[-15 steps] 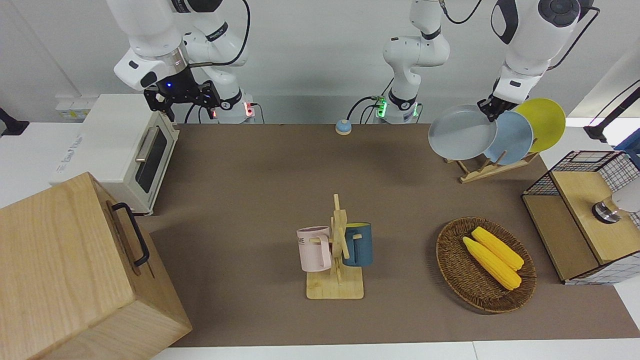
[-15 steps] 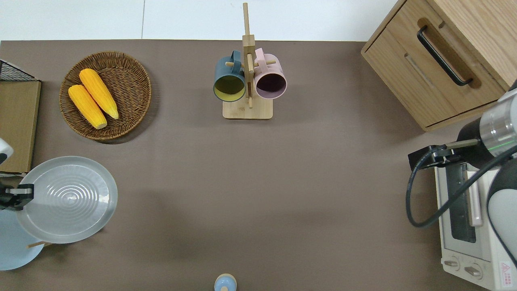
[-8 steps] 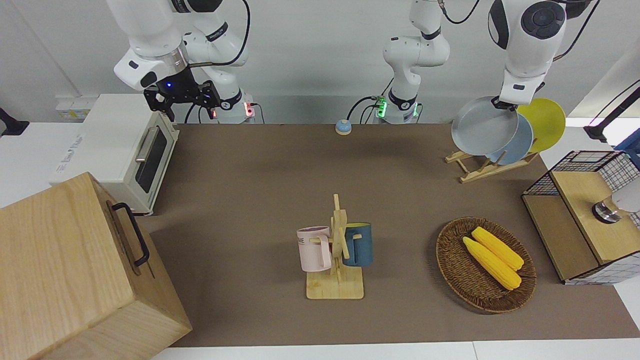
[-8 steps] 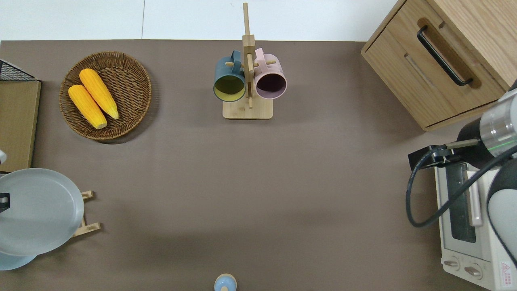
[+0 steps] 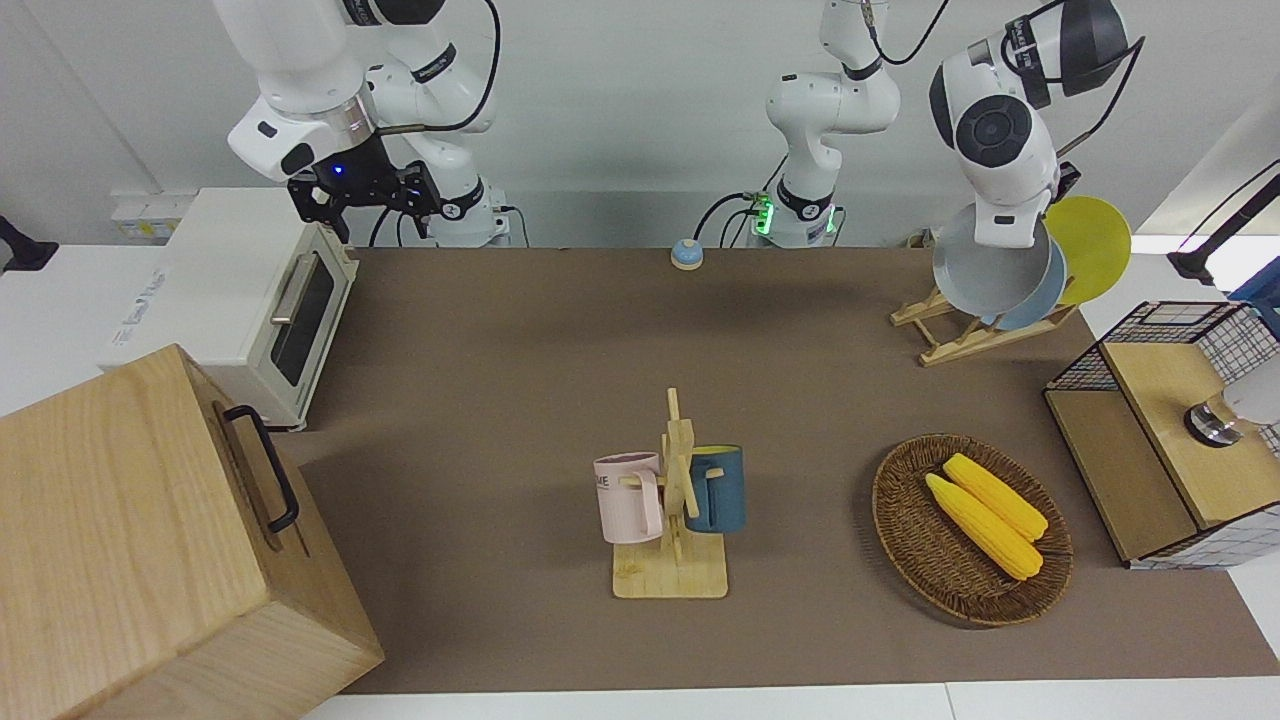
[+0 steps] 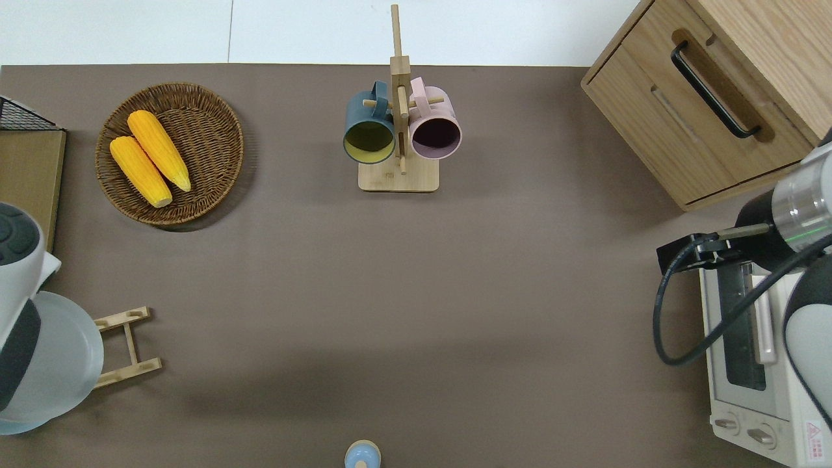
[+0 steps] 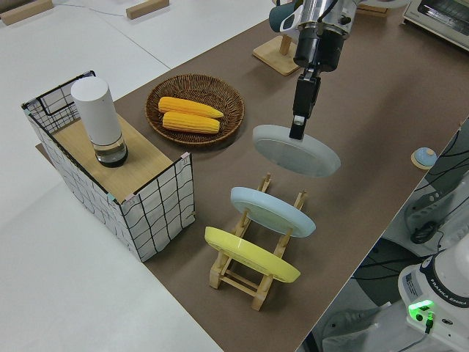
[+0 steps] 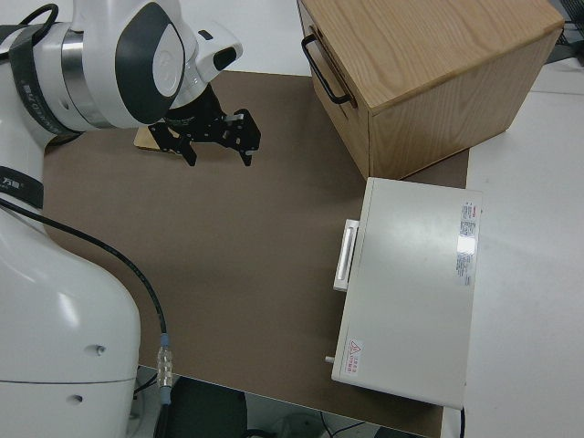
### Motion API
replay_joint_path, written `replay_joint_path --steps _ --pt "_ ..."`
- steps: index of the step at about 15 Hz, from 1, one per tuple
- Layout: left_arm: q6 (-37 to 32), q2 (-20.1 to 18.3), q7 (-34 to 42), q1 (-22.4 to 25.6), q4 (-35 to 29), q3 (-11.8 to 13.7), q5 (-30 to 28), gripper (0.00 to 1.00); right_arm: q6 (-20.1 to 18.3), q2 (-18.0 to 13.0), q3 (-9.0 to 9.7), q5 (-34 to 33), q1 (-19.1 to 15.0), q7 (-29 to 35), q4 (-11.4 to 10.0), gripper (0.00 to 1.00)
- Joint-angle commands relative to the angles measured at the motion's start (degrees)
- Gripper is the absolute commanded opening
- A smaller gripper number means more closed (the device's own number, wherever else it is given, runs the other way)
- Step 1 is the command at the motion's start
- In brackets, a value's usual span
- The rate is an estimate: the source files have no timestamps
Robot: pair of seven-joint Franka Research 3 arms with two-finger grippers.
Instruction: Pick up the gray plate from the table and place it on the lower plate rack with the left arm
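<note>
My left gripper pinches gray plate by rim, airborne over lower plate rack, beside sky-blue plate; plate looks rigid, smooth, probably breakable (edge pinch lets it swing); I'd lower gently; right arm parked, gripper spread.

A plain white wall fills the upper part of the front view. White surfaces surround the matted area — one carries two wooden blocks at the upper left of the left side view.
</note>
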Motion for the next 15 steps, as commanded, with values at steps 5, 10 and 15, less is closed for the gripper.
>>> replay_joint_path --steps 5,10,15 --pt "-0.17 0.89 -10.96 -1.52 -5.02 -1.50 3.20 0.00 -0.62 -0.12 1.21 -0.37 -1.32 0.68 0.41 0.983" --pt "2.37 2.56 -16.15 -1.69 -7.48 -1.50 4.09 0.00 -0.62 -0.12 1.21 -0.37 -1.32 0.68 0.41 0.983" --pt "5.36 3.80 -21.16 -1.78 -9.68 -1.59 3.91 0.00 -0.62 -0.12 1.21 -0.37 -1.32 0.68 0.41 0.983"
